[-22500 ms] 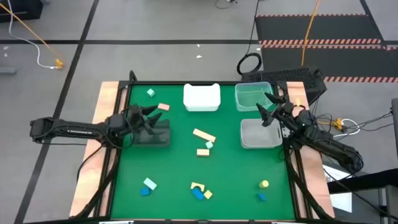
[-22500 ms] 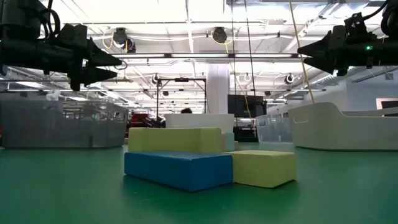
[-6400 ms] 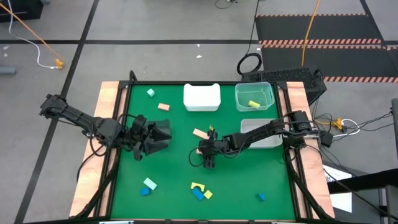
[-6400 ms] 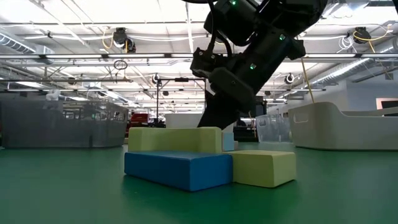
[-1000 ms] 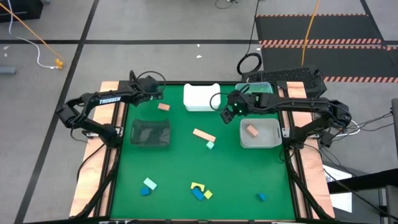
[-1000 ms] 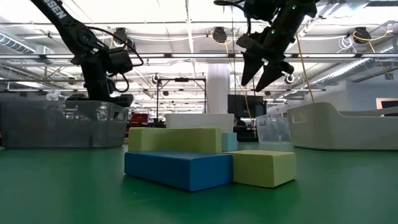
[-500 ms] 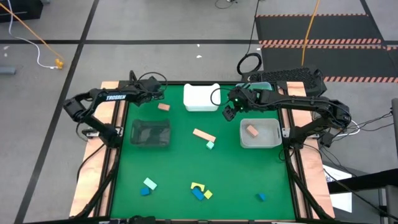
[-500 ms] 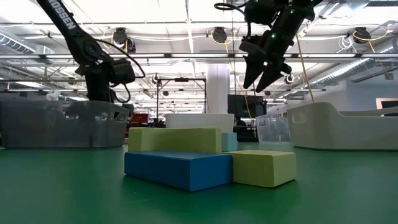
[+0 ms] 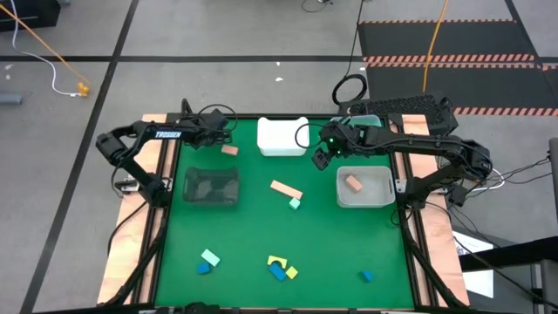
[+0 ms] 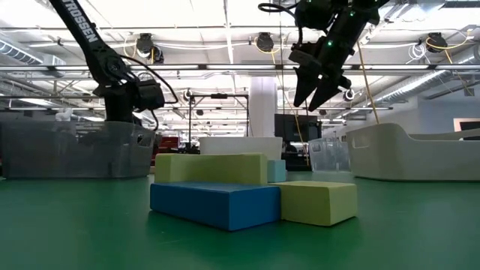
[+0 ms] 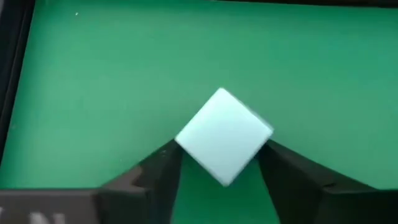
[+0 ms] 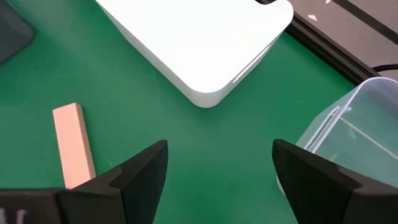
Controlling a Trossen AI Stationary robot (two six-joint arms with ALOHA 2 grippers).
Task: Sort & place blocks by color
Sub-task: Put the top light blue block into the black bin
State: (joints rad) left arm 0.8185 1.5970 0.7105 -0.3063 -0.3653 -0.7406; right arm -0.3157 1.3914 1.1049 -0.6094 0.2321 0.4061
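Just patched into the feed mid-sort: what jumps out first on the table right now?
The left end effector sits at the table's far left corner, its fingers on either side of a mint cube. The right end effector hangs open above the mat between the white bin and the clear bin, which holds a tan-pink block. Near the front edge, blue and yellow blocks lie clustered, unsorted.

We see a matt green felt-like mat, a smooth matt mint cube that looks like painted wood, a glossy white plastic bin, a clear plastic bin, and matt dark plastic fingers.
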